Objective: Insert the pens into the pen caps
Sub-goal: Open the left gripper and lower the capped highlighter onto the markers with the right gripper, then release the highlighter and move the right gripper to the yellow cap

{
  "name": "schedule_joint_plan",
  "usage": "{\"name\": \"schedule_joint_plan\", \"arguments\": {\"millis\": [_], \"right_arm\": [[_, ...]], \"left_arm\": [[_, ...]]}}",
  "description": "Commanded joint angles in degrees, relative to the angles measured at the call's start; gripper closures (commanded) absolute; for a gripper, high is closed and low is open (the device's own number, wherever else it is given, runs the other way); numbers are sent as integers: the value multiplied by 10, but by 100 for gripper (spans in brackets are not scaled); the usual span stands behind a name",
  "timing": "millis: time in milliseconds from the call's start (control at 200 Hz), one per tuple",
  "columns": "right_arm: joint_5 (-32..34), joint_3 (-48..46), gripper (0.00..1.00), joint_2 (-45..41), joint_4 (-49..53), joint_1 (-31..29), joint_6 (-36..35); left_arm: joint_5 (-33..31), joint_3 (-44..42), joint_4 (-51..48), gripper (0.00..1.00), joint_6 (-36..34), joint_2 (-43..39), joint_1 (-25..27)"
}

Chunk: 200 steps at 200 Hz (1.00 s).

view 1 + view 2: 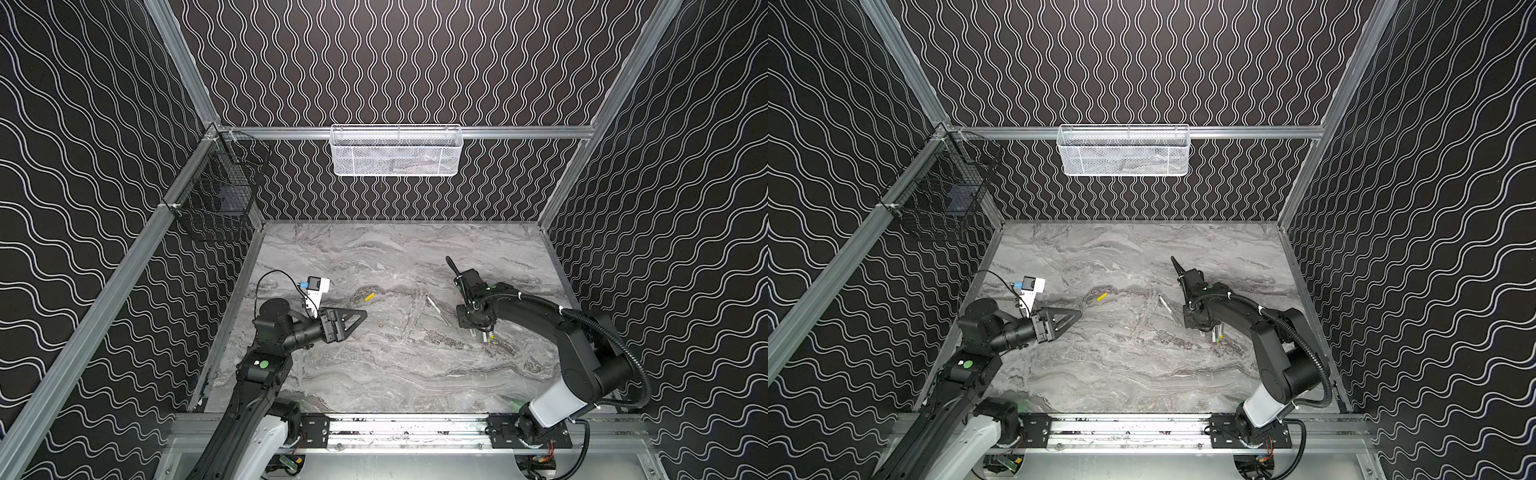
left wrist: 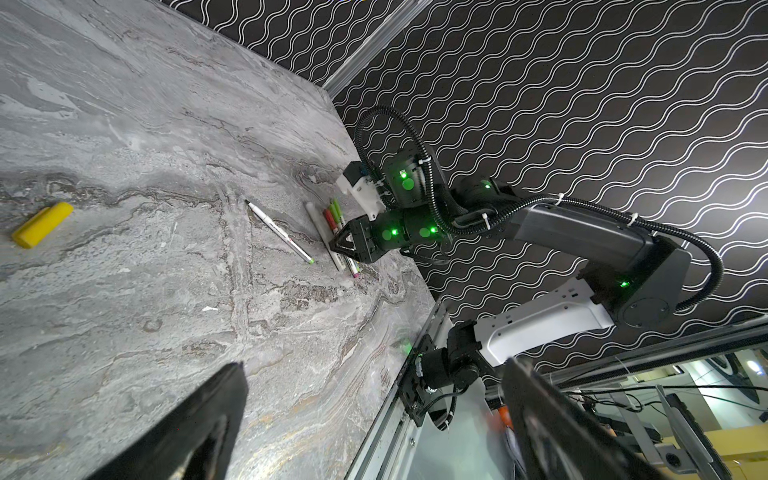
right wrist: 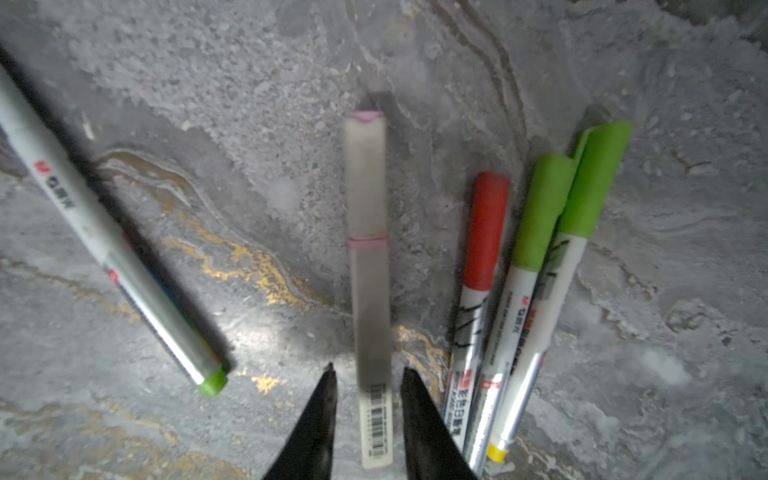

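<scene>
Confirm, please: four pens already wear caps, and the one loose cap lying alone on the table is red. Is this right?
Not quite. The loose cap is yellow, not red, as the left wrist view shows. The red cap sits on a pen in the right wrist view. The rest is right.

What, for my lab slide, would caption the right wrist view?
Open right pincer straddling a pale-capped pen on the marble table, beside a red-capped pen and two green-capped pens; a green-ended pen lies apart.
</scene>
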State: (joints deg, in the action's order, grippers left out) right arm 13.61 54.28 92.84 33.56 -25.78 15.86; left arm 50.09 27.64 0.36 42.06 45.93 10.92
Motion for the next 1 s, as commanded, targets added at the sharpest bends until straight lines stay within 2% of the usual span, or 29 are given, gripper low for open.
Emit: {"name": "schedule_joint_plan", "arguments": {"millis": [0,175,290,360,435,511,606,711,996], "right_arm": [[17,15,56,-5,23,-1,6],[-21,47,46,-25,16,-12,-21],[-88,57,40,-27,-17,-30,-53],[-126,67,37,-19,-36,-50,-74],[-160,88,34,-2,-54,-75,-90],[-189,121,32,29,-66,-96,-95],[-229,171,30,84,-85,-109,-91],[-290,228,27,151,-108,-111,-84],[-365,355,23,309,-143,-112,-68]], "left_arm": [[-6,1,13,1,-7,-2,0],[-14,3,5,1,-11,-2,0],[-27,9,-15,1,-22,-1,0],[-62,26,-64,1,-44,-2,0],[-125,60,-165,1,-91,3,0],[-182,88,-229,1,-112,6,0],[-217,113,-269,1,-126,5,0],[-216,135,-296,1,-141,-1,0],[-222,188,-370,1,-188,-32,0]]}}
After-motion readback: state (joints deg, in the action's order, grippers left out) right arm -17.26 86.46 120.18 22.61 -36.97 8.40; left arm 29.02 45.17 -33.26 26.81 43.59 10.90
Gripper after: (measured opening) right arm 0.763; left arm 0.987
